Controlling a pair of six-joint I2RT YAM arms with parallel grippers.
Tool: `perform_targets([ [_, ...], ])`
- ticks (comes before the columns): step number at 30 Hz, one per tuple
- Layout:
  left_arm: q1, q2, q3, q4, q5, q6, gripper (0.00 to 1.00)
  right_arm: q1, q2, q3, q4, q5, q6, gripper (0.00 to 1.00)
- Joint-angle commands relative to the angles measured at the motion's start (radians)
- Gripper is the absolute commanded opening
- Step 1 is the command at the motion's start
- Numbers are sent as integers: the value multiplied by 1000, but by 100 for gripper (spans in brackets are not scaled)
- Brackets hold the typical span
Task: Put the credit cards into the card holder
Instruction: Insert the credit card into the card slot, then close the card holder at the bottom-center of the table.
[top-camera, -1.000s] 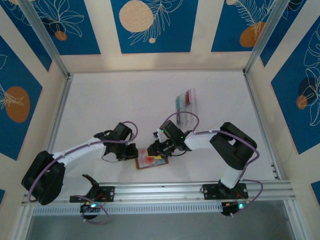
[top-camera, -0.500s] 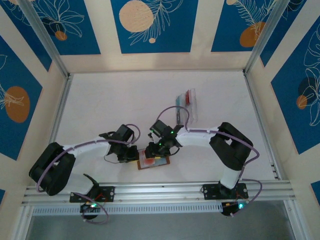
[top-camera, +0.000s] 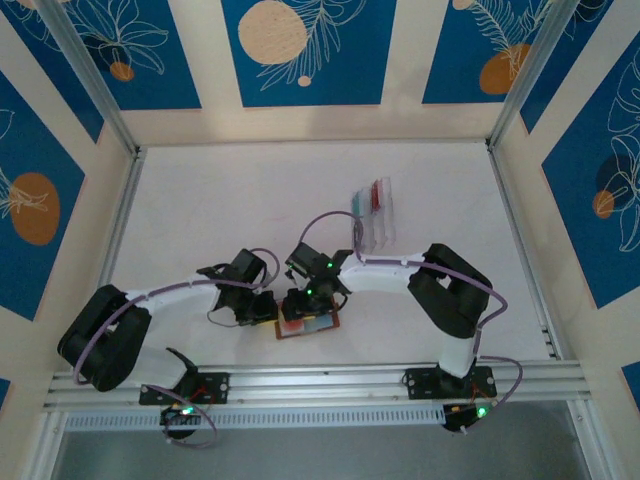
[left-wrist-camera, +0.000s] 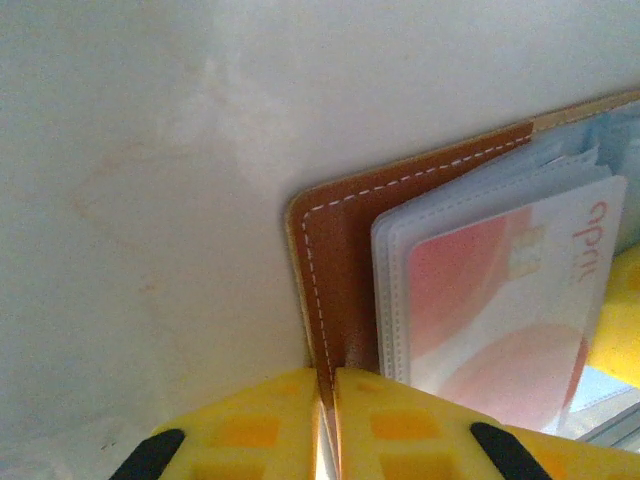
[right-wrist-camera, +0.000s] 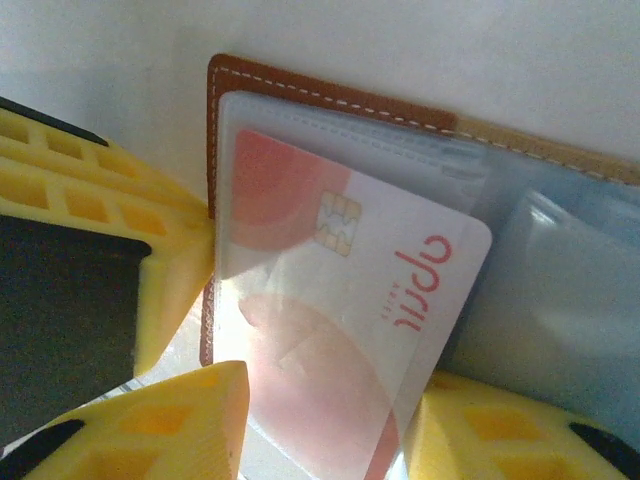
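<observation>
The card holder, a brown leather wallet with pale clear sleeves, lies open on the table near the front rail. My left gripper is shut on its brown left edge. A red-and-white credit card sits partly inside a clear sleeve of the card holder; the same card shows in the left wrist view. My right gripper hovers over it, open, one yellow finger on each side of the card. From above, the left gripper and right gripper meet at the wallet.
A clear plastic compartment tray stands behind the wallet, mid-table, with a red card and a teal card upright in it. The aluminium rail runs along the front edge. Frame posts flank both sides.
My right gripper has shifted left over the wallet and its jaws have widened around the red-and-white card. The left gripper stays clamped on the wallet edge.
</observation>
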Motion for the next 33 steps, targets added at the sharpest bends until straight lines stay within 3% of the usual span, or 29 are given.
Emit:
perform_targets([
  [1,-4,32,-37,37,-12,-11,12,13,9,57,-119,108,-39,48],
  [7,-4,48,-46,50,-14,-17,12,21,-20,105,-266,230,-70,56],
  [11,-4,54,-44,50,-12,-14,11,24,-41,113,-321,274,-72,55],
  [14,-3,53,-45,51,-12,-13,12,29,-82,101,-363,366,-34,51],
  [20,-4,59,-42,56,-4,-15,11,40,-63,113,-483,553,25,53],
  [26,-4,56,-40,56,-4,-15,12,40,-11,108,-490,569,31,55],
  [30,-4,59,-38,56,-4,-11,11,32,5,95,-491,582,37,42],
  [33,-11,74,-30,59,-3,1,12,28,-22,86,-497,593,37,17],
])
